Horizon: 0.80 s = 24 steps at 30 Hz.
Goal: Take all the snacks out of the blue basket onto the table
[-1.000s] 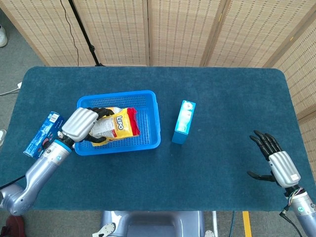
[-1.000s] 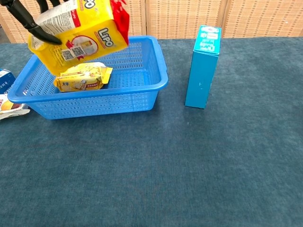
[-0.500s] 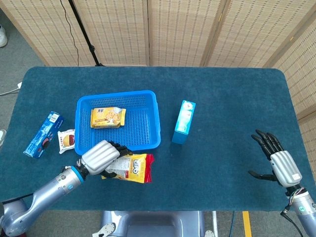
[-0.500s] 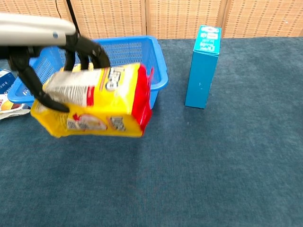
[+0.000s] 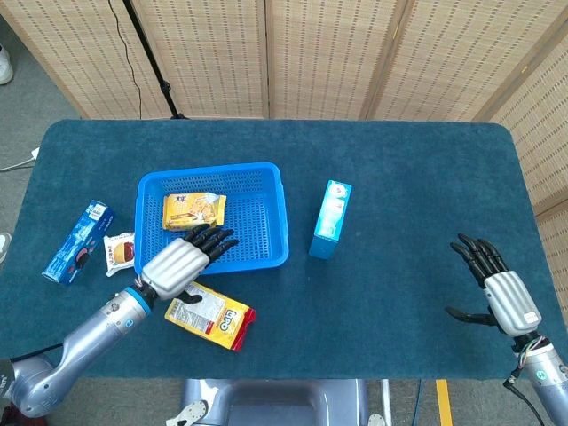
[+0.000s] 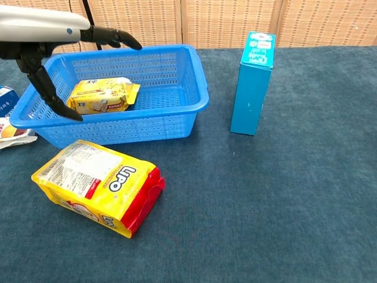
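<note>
The blue basket holds one small yellow snack pack. A big yellow and red Lipo bag lies flat on the table just in front of the basket. My left hand hovers above the basket's front edge, empty, with its fingers spread toward the basket. Low at the right my right hand is open, holding nothing, far from the basket.
A tall blue box stands upright right of the basket. Left of the basket lie a blue biscuit pack and a small white snack packet. Woven screens stand behind the table.
My left hand carried the Lipo bag out of the basket, set it on the table in front, let go and rose toward the basket. The right hand stayed still.
</note>
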{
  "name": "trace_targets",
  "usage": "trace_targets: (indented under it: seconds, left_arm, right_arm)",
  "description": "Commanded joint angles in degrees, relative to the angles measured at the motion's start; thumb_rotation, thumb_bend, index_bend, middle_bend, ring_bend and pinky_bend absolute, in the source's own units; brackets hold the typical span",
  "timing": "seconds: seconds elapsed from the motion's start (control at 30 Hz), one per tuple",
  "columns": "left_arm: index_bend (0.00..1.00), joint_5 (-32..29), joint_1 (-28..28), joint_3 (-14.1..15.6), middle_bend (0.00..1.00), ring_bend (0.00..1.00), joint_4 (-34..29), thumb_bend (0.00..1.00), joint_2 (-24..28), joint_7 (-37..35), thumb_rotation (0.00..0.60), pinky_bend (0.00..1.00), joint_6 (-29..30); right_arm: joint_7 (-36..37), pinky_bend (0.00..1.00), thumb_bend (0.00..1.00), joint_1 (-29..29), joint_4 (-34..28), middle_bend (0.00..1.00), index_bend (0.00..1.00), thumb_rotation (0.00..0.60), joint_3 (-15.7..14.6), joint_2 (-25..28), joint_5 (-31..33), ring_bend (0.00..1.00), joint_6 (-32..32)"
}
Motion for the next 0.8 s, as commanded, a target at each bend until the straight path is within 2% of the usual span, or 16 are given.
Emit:
trace_targets:
  seconds: [0.03, 0.2, 0.33, 0.5, 0.8]
  left_arm:
    - [0.00, -8.4, -2.3, -3.6, 0.00, 0.00, 7.2, 0.00, -1.8, 1.0, 0.600, 0.00, 0.1]
    - [0.00, -16.8, -5.7, -4.8, 0.00, 0.00, 15.8, 0.04, -5.5, 2.6, 0.600, 0.00, -3.3]
    - [0.00, -20.7, -7.9, -4.5, 0.00, 0.00, 21.9, 0.04, -9.0, 3.2, 0.600, 0.00, -6.3]
    - [0.00, -22.0, -8.9, -4.8, 0.00, 0.00, 26.5, 0.04, -12.0, 1.1, 0.600, 0.00, -8.6]
    - [0.00, -23.4, -9.6, -3.3, 0.00, 0.00, 33.7, 0.04, -16.3, -0.9, 0.600, 0.00, -12.1]
  right_arm:
    - [0.2, 0.00, 0.00, 0.0, 0.1, 0.00, 0.00, 0.600, 0.1, 0.0, 0.1, 0.00, -0.1]
    - [0.3, 0.00, 0.00, 0.1, 0.5, 0.00, 0.00, 0.600, 0.1, -0.1, 0.4, 0.00, -0.4]
    - [0.3, 0.00, 0.00, 0.1, 0.8, 0.00, 0.00, 0.600, 0.3, -0.2, 0.9, 0.00, -0.8]
    - [0.3, 0.00, 0.00, 0.4, 1.2, 0.00, 0.00, 0.600, 0.4, -0.5, 1.4, 0.00, -1.8]
    - [0.6, 0.00, 0.00, 0.8, 2.4, 0.00, 0.00, 0.600, 0.6, -1.1, 2.3, 0.00, -3.4]
